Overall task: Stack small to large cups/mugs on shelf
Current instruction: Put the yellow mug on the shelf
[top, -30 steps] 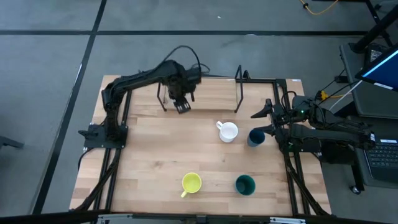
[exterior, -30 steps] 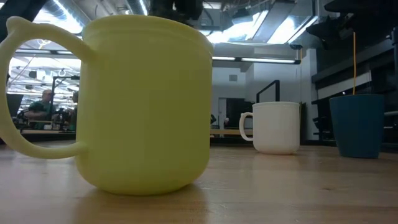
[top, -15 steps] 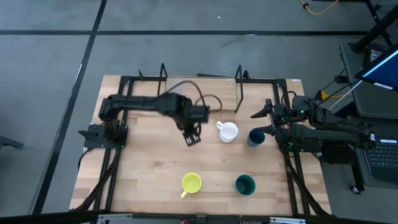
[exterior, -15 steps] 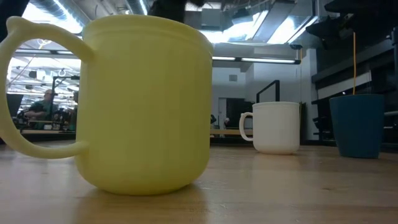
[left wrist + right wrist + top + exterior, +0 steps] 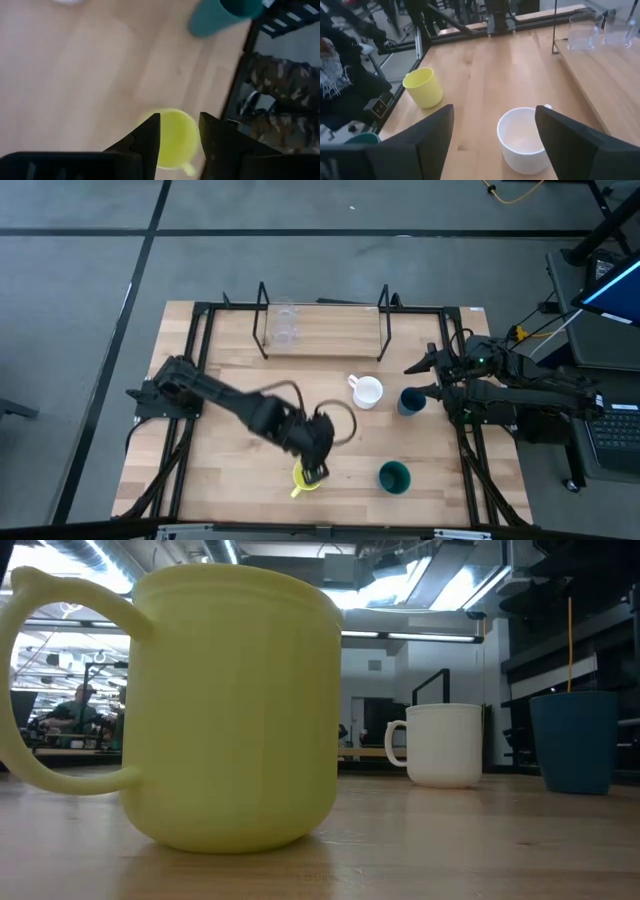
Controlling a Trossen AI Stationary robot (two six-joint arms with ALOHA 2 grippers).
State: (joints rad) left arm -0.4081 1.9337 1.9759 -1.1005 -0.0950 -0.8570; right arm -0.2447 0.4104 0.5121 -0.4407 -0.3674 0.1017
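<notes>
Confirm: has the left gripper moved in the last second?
Yes. The left gripper swung from the shelf toward the near table edge, now over the yellow mug.

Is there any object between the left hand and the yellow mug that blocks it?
Nothing visible does. The left hand is open and right above the yellow mug, with no object between them. The dark green cup stands apart, off to one side.

**Four cameras, one tabletop**

The high view looks straight down on the whole table [image 5: 240, 440]; the low view sits at table height, close against the yellow mug [image 5: 235, 705], which fills the left of its frame, facing the room behind; the left wrist view looks down on that same mug at lower centre; the right wrist view looks across the table, sharing the white mug [image 5: 522, 140] with the high and low views.
</notes>
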